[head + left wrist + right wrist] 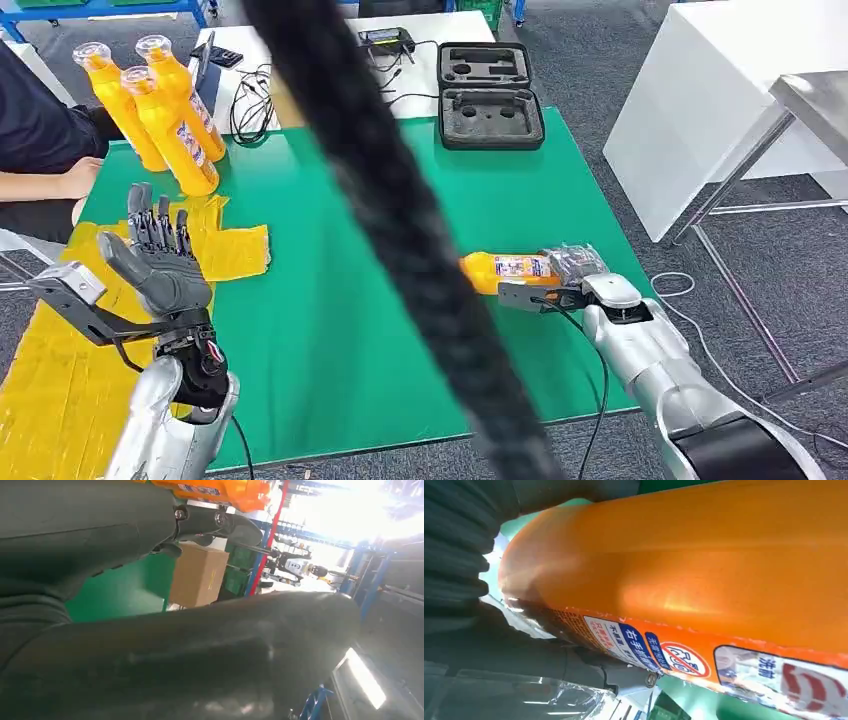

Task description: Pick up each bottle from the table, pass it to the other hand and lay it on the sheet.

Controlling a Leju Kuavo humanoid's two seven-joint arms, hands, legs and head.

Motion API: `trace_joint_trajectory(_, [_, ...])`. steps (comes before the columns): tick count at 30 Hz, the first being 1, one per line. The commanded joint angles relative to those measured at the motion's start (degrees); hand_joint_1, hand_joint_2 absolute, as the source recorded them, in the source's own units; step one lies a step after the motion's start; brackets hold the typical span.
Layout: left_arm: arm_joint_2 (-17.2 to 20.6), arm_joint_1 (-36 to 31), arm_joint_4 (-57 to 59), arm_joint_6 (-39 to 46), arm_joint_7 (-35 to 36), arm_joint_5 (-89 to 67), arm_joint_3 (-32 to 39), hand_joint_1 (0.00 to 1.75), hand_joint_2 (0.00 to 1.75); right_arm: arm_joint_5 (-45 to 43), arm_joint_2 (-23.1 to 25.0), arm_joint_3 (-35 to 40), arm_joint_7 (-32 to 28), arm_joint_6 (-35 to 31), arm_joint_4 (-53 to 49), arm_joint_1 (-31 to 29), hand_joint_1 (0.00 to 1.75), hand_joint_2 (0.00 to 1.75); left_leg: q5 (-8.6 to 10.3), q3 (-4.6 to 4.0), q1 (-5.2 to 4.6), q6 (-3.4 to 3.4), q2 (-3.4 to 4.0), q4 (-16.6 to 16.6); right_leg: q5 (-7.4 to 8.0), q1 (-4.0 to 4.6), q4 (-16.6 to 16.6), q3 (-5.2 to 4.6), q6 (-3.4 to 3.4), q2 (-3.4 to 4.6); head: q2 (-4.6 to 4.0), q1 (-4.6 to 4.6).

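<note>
A: Where are you in the cycle?
B: Pickup. On the green table, your right hand wraps the lying orange plastic bottle.
A: Next?
B: Lift, carry across to the raised left hand, fingers spread, empty, above the yellow sheet.

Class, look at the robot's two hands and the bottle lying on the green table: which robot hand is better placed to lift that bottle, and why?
The right robot hand: it is already at the lying bottle. The left robot hand is raised, open and empty, over the yellow sheet, ready to receive.
</note>
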Motion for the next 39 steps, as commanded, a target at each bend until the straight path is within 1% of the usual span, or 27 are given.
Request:
trace_joint_trajectory(1, [0.4, -1.6, 2.7, -0.8, 0.2, 0.3, -0.1, 0.0, 0.0, 0.1, 0.5, 2.0, -0.3, 1.3, 5.5, 2.9, 1.75, 1.75, -0.02, 0.12, 0.12, -0.17, -0.12, 0.0, -0.04, 0.11, -0.1, 0.2, -0.04, -0.2, 0.02, 0.0])
trace_joint_trajectory(2, [0.3, -1.7, 2.8, -0.8, 0.2, 0.3, -0.1, 0.0, 0.0, 0.2, 0.4, 2.1, -0.3, 1.3, 5.5, 3.0, 1.75, 1.75, -0.04, 0.16, 0.16, -0.24, -0.17, 0.0, -0.06, 0.16, -0.1, 0.28, -0.06, -0.29, 0.02, 0.0])
trace_joint_trajectory(4, [0.2, -1.8, 3.0, -0.9, 0.2, 0.4, -0.1, 0.0, 0.0, 0.3, 0.4, 2.3, -0.4, 1.4, 5.6, 3.3, 1.75, 1.75, -0.02, 0.16, 0.12, -0.16, -0.15, 0.0, -0.05, 0.12, -0.1, 0.24, -0.04, -0.23, 0.02, 0.0])
trace_joint_trajectory(5, [0.1, -1.8, 3.0, -0.9, 0.2, 0.4, 0.1, 0.0, 0.0, 0.2, 0.4, 2.1, -0.3, 0.5, 5.1, 3.5, 1.75, 1.75, -0.03, 0.19, 0.16, -0.24, -0.19, -0.1, -0.07, 0.16, -0.2, 0.3, -0.05, -0.31, 0.02, 0.0])
trace_joint_trajectory(6, [0.0, -1.7, 3.0, -1.0, 0.2, 0.4, 0.3, 0.0, 0.0, -0.6, 0.6, 1.2, -0.4, -1.4, 4.3, 3.8, 1.75, 1.75, -0.02, 0.17, 0.13, -0.18, -0.16, -0.1, -0.05, 0.13, -0.1, 0.27, -0.04, -0.25, 0.02, 0.02])
trace_joint_trajectory(9, [0.1, -0.9, 2.2, -1.4, 0.2, 0.1, 0.9, 0.0, 0.0, -4.5, 0.6, -1.5, -3.6, -2.0, 0.6, 4.7, 1.75, 1.75, -0.03, 0.22, 0.14, -0.21, -0.15, -0.1, -0.06, 0.14, -0.1, 0.32, -0.05, -0.25, 0.02, 0.0])
trace_joint_trajectory(10, [0.3, -0.2, 3.6, -1.6, 0.2, 1.3, 0.9, 0.0, 0.0, -7.8, 0.4, -4.3, -7.3, -9.5, -6.4, 5.4, 1.75, 1.75, -0.02, 0.17, 0.11, -0.15, -0.1, 0.0, -0.04, 0.11, -0.1, 0.25, -0.04, -0.18, 0.02, 0.02])
trace_joint_trajectory(11, [0.4, 0.6, 3.7, -1.7, 0.2, 2.3, 0.7, 0.0, 0.0, -9.2, 0.0, -4.7, -5.6, -6.8, -13.2, 6.2, 1.75, 1.75, -0.05, 0.19, 0.15, -0.25, -0.09, -0.1, -0.05, 0.15, -0.1, 0.29, -0.06, -0.21, 0.02, 0.02])
trace_joint_trajectory(12, [0.4, 1.0, 4.2, -1.7, 0.2, 3.0, 0.3, 0.0, 0.0, -10.6, -0.5, -5.1, -4.1, -3.6, -19.9, 7.6, 1.75, 1.75, -0.04, 0.16, 0.06, -0.17, 0.05, -0.1, -0.02, 0.05, -0.1, 0.2, -0.04, -0.04, 0.02, 0.02])
trace_joint_trajectory(13, [0.3, 1.3, 4.8, -1.8, 0.2, 3.2, -0.1, 0.0, 0.0, -11.7, -0.6, -5.6, -3.3, -2.1, -23.7, 8.5, 1.75, 1.75, -0.03, 0.07, 0.01, -0.14, 0.1, 0.0, 0.0, 0.0, 0.0, 0.11, -0.03, 0.02, 0.02, 0.02])
trace_joint_trajectory(15, [0.0, 1.4, 6.6, -1.5, 0.4, 4.1, -1.3, 0.0, 0.0, -14.8, 0.2, -7.4, -4.5, -2.5, -28.7, 10.2, 1.75, 1.75, -0.08, 0.02, 0.03, -0.24, 0.21, 0.0, -0.04, 0.01, 0.0, 0.08, -0.06, 0.08, 0.02, -0.02])
trace_joint_trajectory(16, [-0.5, 1.9, 7.1, -1.3, 0.7, 5.1, -1.4, 0.0, 0.0, -15.5, 1.0, -7.7, -5.0, -2.7, -30.6, 10.6, 1.75, 1.75, -0.04, -0.13, 0.0, -0.15, 0.11, 0.0, -0.01, -0.05, 0.0, -0.04, -0.02, 0.02, 0.0, 0.04])
trace_joint_trajectory(17, [-0.6, 2.2, 7.3, -1.1, 0.6, 5.5, -1.6, 0.0, 0.0, -15.5, 1.6, -7.5, -4.9, -2.8, -32.2, 10.9, 1.75, 1.75, -0.1, -0.09, 0.04, -0.24, 0.18, 0.0, -0.05, -0.01, 0.0, -0.04, -0.06, 0.05, 0.02, -0.04])
trace_joint_trajectory(18, [-0.7, 2.6, 7.1, -0.7, 0.3, 5.9, -1.6, 0.0, 0.0, -15.1, 2.2, -7.2, -4.5, -2.9, -33.1, 11.0, 1.75, 1.75, -0.06, -0.21, 0.01, -0.19, 0.14, 0.0, -0.02, -0.04, 0.0, -0.17, -0.04, 0.03, 0.02, 0.0])
trace_joint_trajectory(21, [-0.6, 3.5, 5.6, -0.2, 0.3, 5.9, -1.9, 0.0, 0.0, -17.6, 3.9, -7.9, -5.2, -3.0, -37.5, 13.2, 1.75, 1.75, -0.1, -0.23, 0.08, -0.21, 0.12, 0.0, -0.07, 0.03, 0.0, -0.18, -0.04, 0.01, 0.02, -0.02])
trace_joint_trajectory(26, [-0.6, 3.5, 5.5, -0.1, 0.3, 5.9, -2.0, 0.0, 0.0, -17.6, 4.1, -7.8, -5.2, -3.1, -38.2, 13.4, 1.75, 1.75, -0.1, -0.26, 0.1, -0.21, 0.11, 0.0, -0.07, 0.04, 0.0, -0.2, -0.04, 0.01, 0.02, -0.02])
trace_joint_trajectory(27, [-0.6, 3.5, 5.4, -0.1, 0.4, 5.9, -2.0, 0.0, 0.0, -17.6, 4.3, -7.7, -5.2, -3.1, -38.3, 13.4, 1.75, 1.75, -0.01, -0.38, 0.05, -0.1, 0.06, 0.0, 0.0, -0.02, 0.0, -0.32, 0.0, 0.01, 0.02, 0.0])
trace_joint_trajectory(30, [-0.6, 3.4, 5.4, 0.0, 0.5, 5.8, -2.0, 0.0, 0.0, -17.7, 4.1, -7.9, -5.2, -3.0, -38.2, 13.4, 1.75, 1.75, -0.13, -0.31, 0.14, -0.23, 0.18, 0.0, -0.1, 0.07, 0.1, -0.28, -0.03, 0.01, 0.02, 0.0])
trace_joint_trajectory(31, [-0.6, 3.4, 5.4, 0.0, 0.5, 5.8, -2.0, 0.0, 0.0, -17.7, 4.1, -7.9, -5.2, -3.0, -38.2, 13.4, 1.75, 1.75, -0.01, -0.45, 0.07, -0.12, 0.11, 0.0, -0.02, 0.0, 0.0, -0.43, 0.0, -0.01, 0.02, -0.02])
trace_joint_trajectory(32, [-0.6, 3.4, 5.4, 0.0, 0.5, 5.8, -2.0, 0.0, 0.0, -17.7, 4.1, -7.9, -5.2, -3.0, -38.2, 13.4, 1.75, 1.75, -0.08, -0.41, 0.12, -0.19, 0.09, 0.0, -0.09, 0.05, 0.1, -0.36, -0.02, -0.06, 0.02, 0.0])
trace_joint_trajectory(33, [-0.6, 3.4, 5.4, 0.0, 0.5, 5.8, -2.0, 0.0, 0.0, -17.7, 4.1, -7.9, -5.2, -3.0, -38.2, 13.4, 1.75, 1.75, -0.02, -0.57, 0.08, -0.12, 0.04, 0.0, -0.02, 0.02, 0.0, -0.48, 0.0, -0.03, 0.02, 0.0])
trace_joint_trajectory(34, [-0.6, 3.4, 5.4, 0.0, 0.5, 5.8, -2.0, 0.0, 0.0, -17.7, 4.1, -7.9, -5.2, -3.0, -38.2, 13.4, 1.75, 1.75, -0.11, -0.46, 0.13, -0.22, 0.08, 0.0, -0.09, 0.07, 0.0, -0.35, -0.02, -0.05, 0.02, 0.0])
trace_joint_trajectory(37, [-0.6, 3.4, 5.4, 0.0, 0.5, 5.8, -2.0, 0.0, 0.0, -17.7, 4.1, -7.9, -5.2, -3.0, -38.2, 13.4, 1.75, 1.75, 0.0, -0.59, 0.02, -0.1, 0.01, 0.0, -0.02, -0.02, 0.0, -0.51, 0.0, -0.05, 0.02, 0.0])
trace_joint_trajectory(39, [-0.6, 3.4, 5.4, 0.0, 0.5, 5.8, -2.0, 0.0, 0.0, -17.7, 4.1, -7.9, -5.2, -3.0, -38.2, 13.4, 1.75, 1.75, -0.03, -0.55, 0.03, -0.14, 0.03, 0.0, -0.04, -0.01, 0.0, -0.46, -0.01, -0.05, 0.02, 0.0])
